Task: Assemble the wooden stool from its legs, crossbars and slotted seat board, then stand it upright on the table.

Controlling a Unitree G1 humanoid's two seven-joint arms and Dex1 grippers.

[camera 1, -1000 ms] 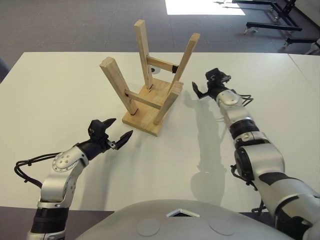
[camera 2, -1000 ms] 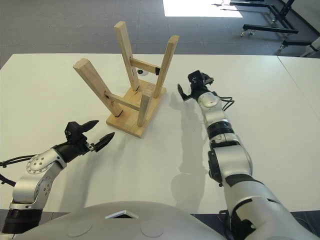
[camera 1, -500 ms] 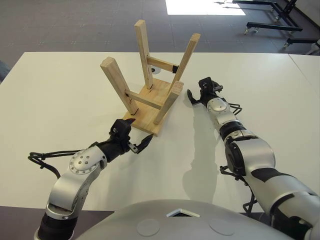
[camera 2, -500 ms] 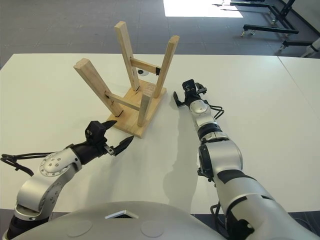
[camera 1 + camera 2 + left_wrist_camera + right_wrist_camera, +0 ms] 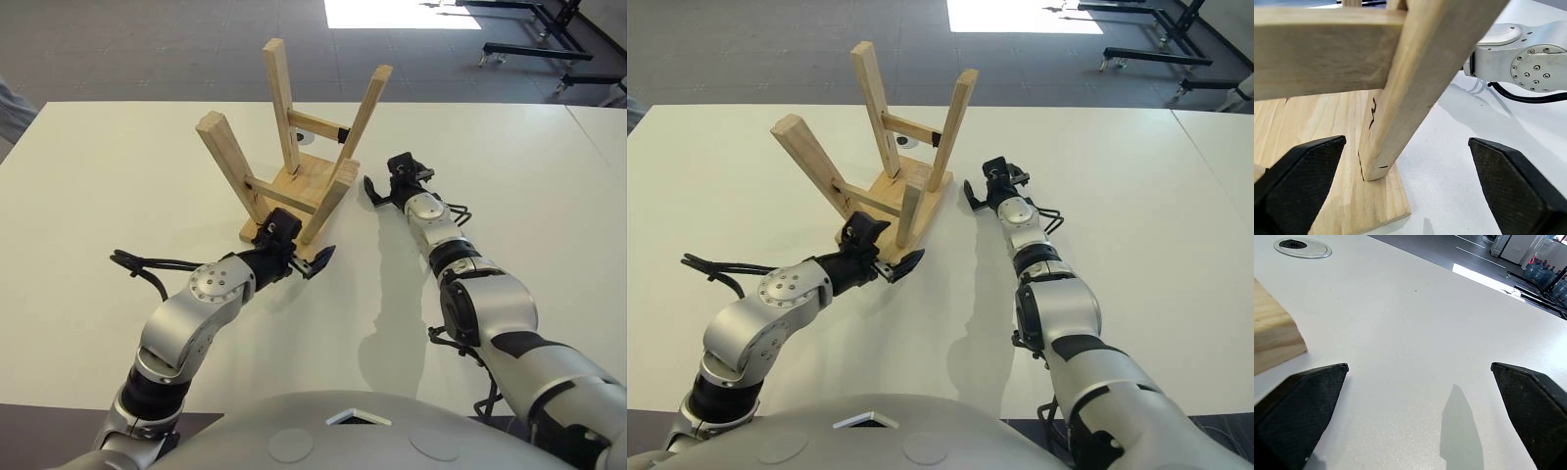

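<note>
Stool (image 5: 312, 176) upturned, left gripper (image 5: 302, 245) spread at leg (image 5: 1400, 98)

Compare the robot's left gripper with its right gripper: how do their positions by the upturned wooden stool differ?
The black two-fingered left gripper sits at the near corner of the pale wooden seat board; the black two-fingered right gripper sits off the board's right side, farther back. The left gripper's fingers frame the base of a slanted wooden leg; the right gripper's fingers frame only bare white table. Both are open and hold nothing.
</note>
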